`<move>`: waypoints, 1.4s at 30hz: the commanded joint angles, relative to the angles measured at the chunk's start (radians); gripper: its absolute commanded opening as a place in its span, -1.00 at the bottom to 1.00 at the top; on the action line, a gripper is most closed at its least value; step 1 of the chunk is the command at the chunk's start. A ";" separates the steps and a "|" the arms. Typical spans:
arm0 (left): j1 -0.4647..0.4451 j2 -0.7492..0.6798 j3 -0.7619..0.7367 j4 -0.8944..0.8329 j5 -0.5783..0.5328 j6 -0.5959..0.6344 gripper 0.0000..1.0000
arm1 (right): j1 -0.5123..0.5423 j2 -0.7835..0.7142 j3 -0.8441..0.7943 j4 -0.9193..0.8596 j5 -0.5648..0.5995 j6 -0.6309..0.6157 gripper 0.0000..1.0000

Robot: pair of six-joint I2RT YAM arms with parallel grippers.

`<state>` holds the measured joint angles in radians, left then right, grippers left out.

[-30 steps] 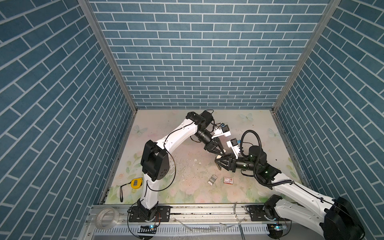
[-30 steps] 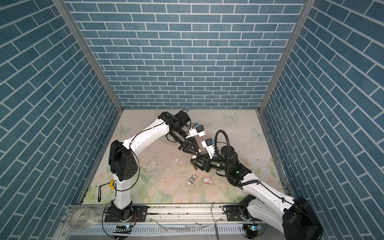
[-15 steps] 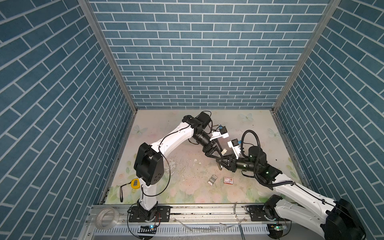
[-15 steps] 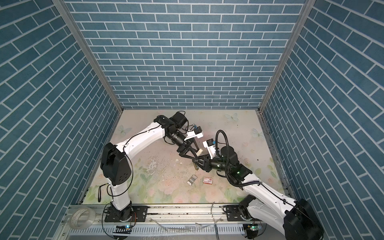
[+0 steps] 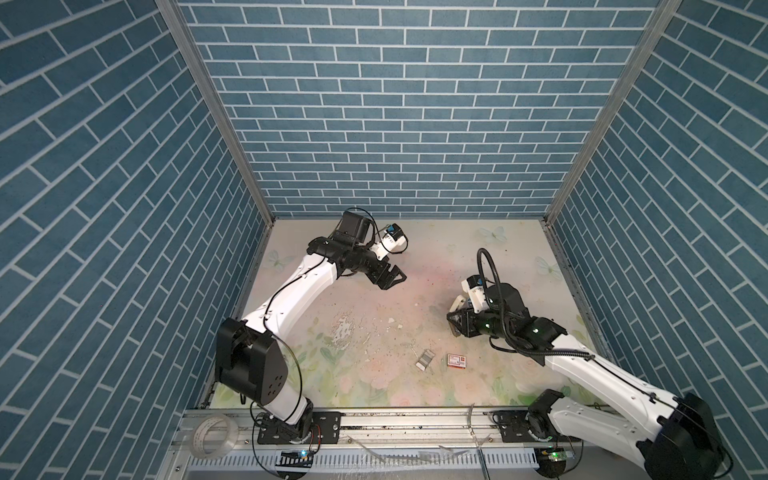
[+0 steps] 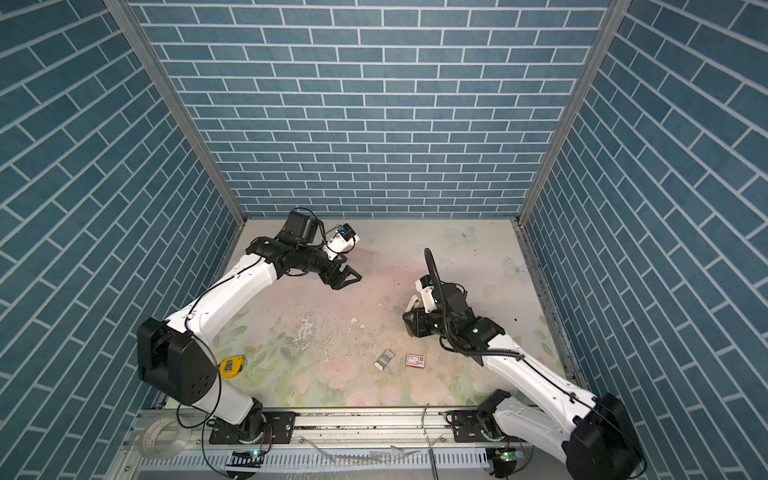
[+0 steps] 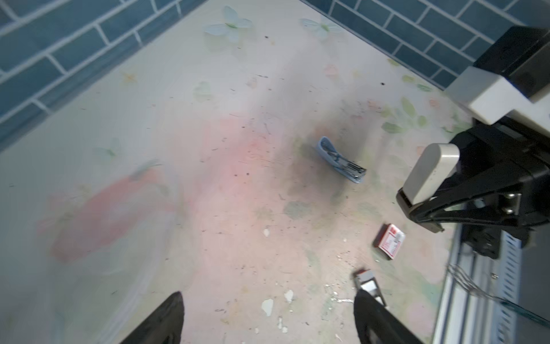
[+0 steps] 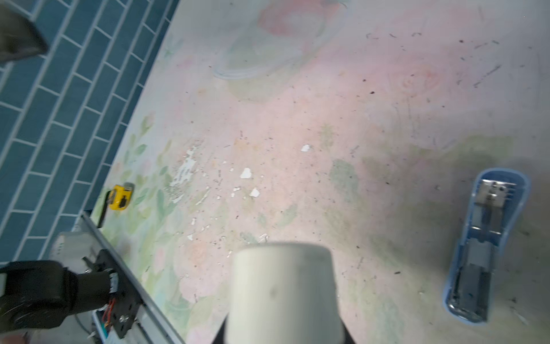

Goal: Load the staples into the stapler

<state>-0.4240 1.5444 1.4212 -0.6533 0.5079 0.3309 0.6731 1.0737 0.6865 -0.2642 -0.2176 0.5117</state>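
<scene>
The stapler is a blue shell lying on the mat with its metal track facing up, also visible as the stapler. Both top views hide it behind my right arm. The staples lie as a small silvery block near the front. My left gripper hangs open and empty at the back left. My right gripper is shut on a cream-white rounded piece, just beside the stapler.
A red-and-white cardboard box lies right of the staples. A yellow tape measure sits front left. A tape roll rests on the front rail. White flakes litter the mat's middle.
My left gripper has opened and pulled away from the right gripper toward the back left. The right gripper has come down a little and turned, and still holds the cream-white piece.
</scene>
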 commanded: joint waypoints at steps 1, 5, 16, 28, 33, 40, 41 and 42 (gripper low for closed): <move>-0.002 -0.074 -0.047 0.088 -0.152 -0.006 0.84 | 0.000 0.102 0.077 -0.108 0.110 -0.059 -0.63; -0.002 -0.122 -0.092 0.116 -0.159 -0.007 0.85 | 0.009 0.229 0.133 -0.110 0.187 -0.047 -0.62; -0.002 -0.098 -0.113 0.077 -0.062 0.029 0.86 | 0.059 0.466 0.233 -0.104 0.308 -0.014 -0.60; -0.001 -0.131 -0.164 0.099 -0.040 0.042 0.86 | 0.093 0.597 0.304 -0.153 0.421 0.016 -0.56; -0.002 -0.122 -0.143 0.072 -0.036 0.042 0.87 | 0.104 0.622 0.291 -0.105 0.421 0.059 -0.55; -0.002 -0.123 -0.160 0.077 -0.041 0.046 0.88 | 0.126 0.664 0.280 -0.083 0.430 0.090 -0.48; -0.002 -0.122 -0.163 0.077 -0.041 0.048 0.88 | 0.129 0.667 0.278 -0.086 0.435 0.093 -0.45; -0.002 -0.123 -0.166 0.075 -0.042 0.048 0.89 | 0.132 0.667 0.276 -0.087 0.438 0.096 -0.43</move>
<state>-0.4252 1.4361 1.2671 -0.5640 0.4541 0.3683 0.7940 1.7260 0.9691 -0.3485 0.1883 0.5591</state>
